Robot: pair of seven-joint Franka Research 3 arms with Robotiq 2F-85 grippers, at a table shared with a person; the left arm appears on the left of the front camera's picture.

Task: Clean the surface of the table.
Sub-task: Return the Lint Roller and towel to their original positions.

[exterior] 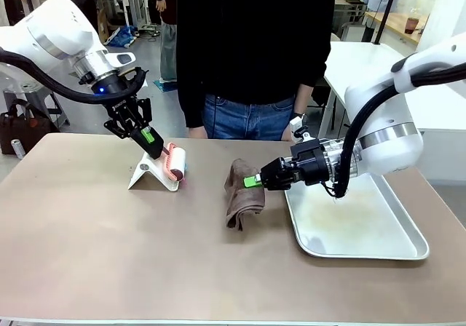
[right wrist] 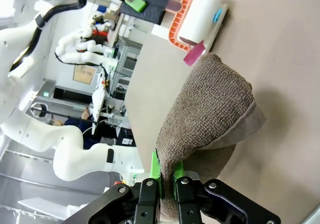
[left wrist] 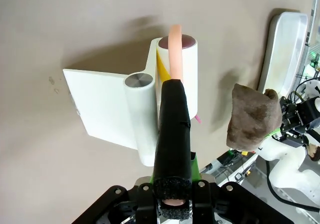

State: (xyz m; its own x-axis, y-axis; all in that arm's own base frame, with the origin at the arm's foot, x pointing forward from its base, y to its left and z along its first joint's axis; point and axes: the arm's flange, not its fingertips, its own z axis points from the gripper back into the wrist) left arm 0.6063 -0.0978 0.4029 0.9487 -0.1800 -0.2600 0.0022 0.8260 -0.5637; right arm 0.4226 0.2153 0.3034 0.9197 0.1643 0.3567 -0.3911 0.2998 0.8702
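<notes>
The tabletop (exterior: pixel 109 246) spans the lower frame. Left pincer (exterior: pixel 149 140) pinches the lint roller's handle (left wrist: pixel 172 129); right pincer (exterior: pixel 253 181) clamps a brown cloth (exterior: pixel 240 195), probably for wiping.

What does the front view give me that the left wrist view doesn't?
Front only: the person standing at the far edge, and the left gripper from the side, shut on the lint roller's handle. Left wrist only: the roller's white stand from above. Both: the lint roller, brown cloth in the shut right gripper, metal tray, table.
</notes>
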